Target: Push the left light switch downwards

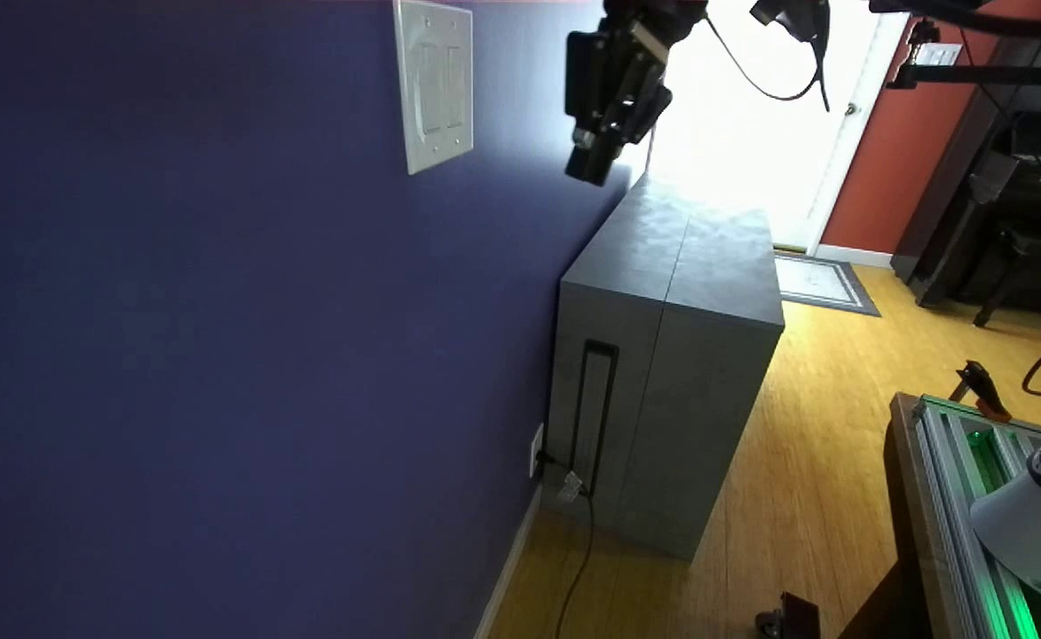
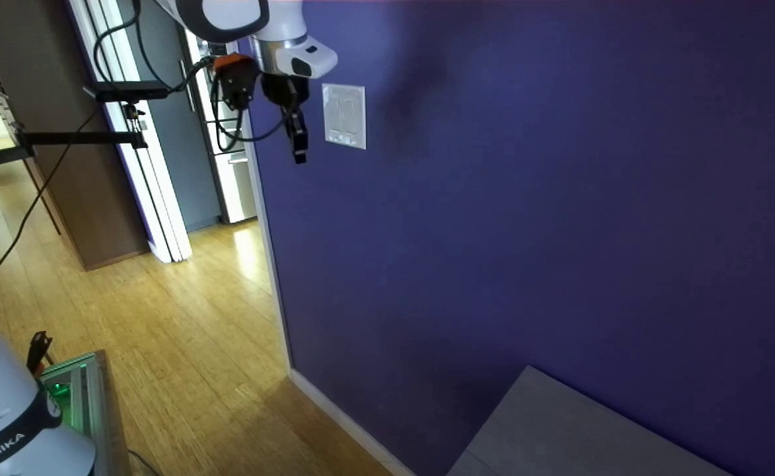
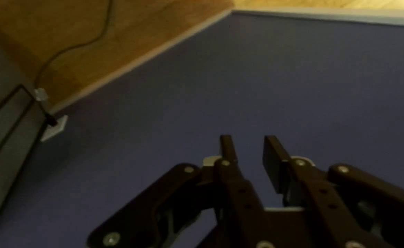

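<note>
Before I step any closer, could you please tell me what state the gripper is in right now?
Gripper: open, with a visible gap in the wrist view, holding nothing.

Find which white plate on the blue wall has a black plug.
The low white rectangular plate beside the grey boxy cabinet; the higher white switch plate has none.

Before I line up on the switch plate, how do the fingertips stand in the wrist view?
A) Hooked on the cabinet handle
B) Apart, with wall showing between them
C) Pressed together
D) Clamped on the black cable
B: in the wrist view the gripper has its fingertips apart, and the blue-purple wall shows through the gap.
</note>
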Robot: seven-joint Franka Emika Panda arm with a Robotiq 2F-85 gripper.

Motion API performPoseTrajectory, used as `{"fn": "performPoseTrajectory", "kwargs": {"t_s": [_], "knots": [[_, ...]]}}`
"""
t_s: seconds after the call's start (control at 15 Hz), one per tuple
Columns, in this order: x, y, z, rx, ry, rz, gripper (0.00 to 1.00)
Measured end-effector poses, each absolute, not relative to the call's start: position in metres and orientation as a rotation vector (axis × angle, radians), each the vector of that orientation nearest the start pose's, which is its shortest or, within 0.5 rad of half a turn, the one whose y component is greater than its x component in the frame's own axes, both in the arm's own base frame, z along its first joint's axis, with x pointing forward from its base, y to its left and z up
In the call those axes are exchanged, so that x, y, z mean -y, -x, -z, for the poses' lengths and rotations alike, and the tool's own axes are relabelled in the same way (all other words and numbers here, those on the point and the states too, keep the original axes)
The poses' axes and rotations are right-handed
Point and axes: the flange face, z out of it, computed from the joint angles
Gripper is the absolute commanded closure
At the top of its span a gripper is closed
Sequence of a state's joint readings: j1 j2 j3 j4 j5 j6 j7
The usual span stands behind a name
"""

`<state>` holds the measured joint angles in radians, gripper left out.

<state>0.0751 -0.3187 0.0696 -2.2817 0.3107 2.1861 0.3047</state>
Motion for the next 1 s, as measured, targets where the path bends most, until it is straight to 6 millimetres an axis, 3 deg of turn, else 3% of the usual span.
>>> {"fn": "performPoseTrajectory", "kwargs": {"t_s": [0.2, 0.4, 0.8, 1.0], "knots": [[-0.07, -0.424, -0.532, -0.405, 2.94, 0.076, 0.2], [-0.064, -0.383, -0.564, -0.367, 3.063, 0.048, 0.01], [-0.078, -0.325, -0.61, -0.187, 3.176, 0.137, 0.0], [-0.078, -0.321, -0.613, -0.181, 3.177, 0.145, 0.0]]}}
